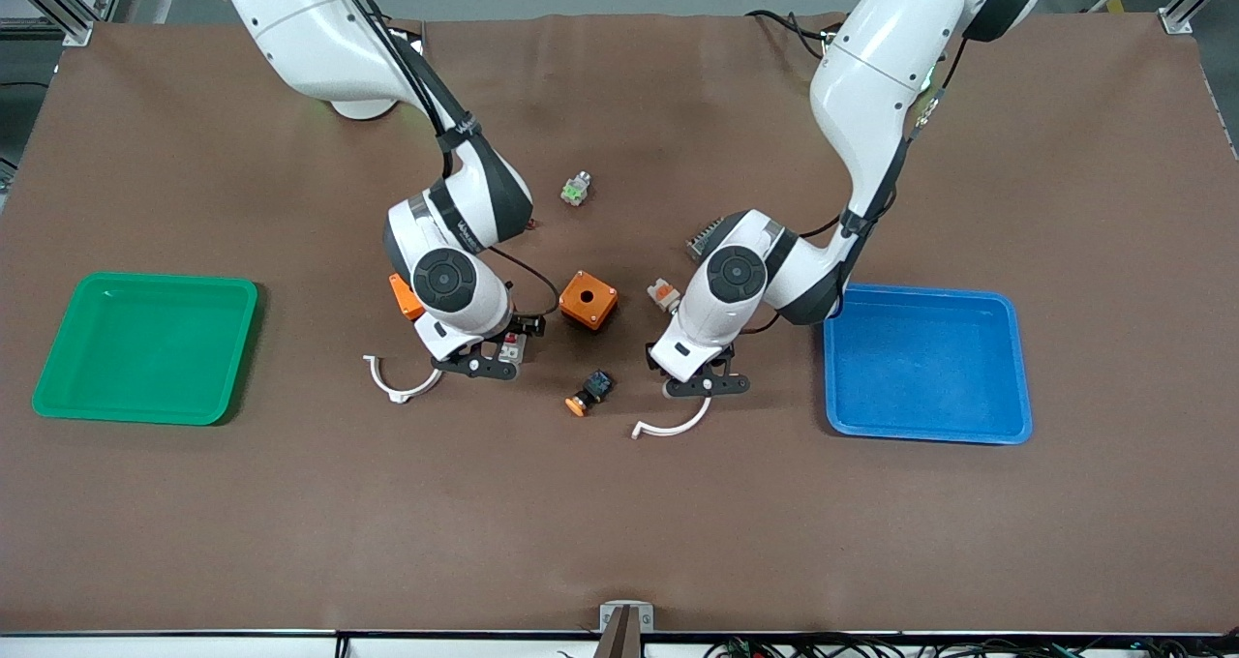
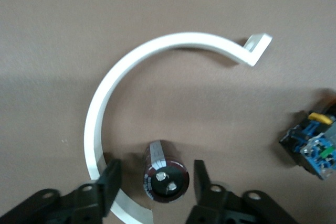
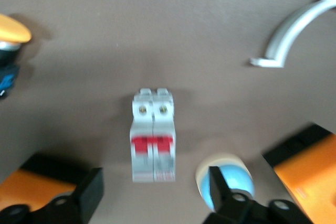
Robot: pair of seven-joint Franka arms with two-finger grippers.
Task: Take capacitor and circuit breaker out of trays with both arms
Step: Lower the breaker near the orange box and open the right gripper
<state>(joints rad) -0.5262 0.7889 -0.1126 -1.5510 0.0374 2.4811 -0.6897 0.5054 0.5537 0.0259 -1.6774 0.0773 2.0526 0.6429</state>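
Observation:
The capacitor [image 2: 165, 176], a small black cylinder with two pale marks on its top, lies on the mat inside a white C-shaped clip [image 2: 123, 85]. My left gripper [image 2: 156, 171] is open and straddles it, with one finger [image 2: 109, 184] over the clip; in the front view the gripper [image 1: 705, 384] hides the capacitor. The breaker [image 3: 153, 136], white-grey with red levers, lies on the mat [image 1: 511, 347]. My right gripper [image 3: 154, 178] is open just over its end, not touching it, and it also shows in the front view [image 1: 481, 365].
A green tray [image 1: 58, 368] lies at the right arm's end and a blue tray [image 1: 924, 435] at the left arm's end. Between the grippers are an orange box [image 1: 589, 300] and an orange-capped button [image 1: 590, 392]. Another orange box [image 1: 405, 296], two white clips [image 1: 397, 382] [image 1: 673, 428] and a round blue part [image 3: 233, 174] lie close by.

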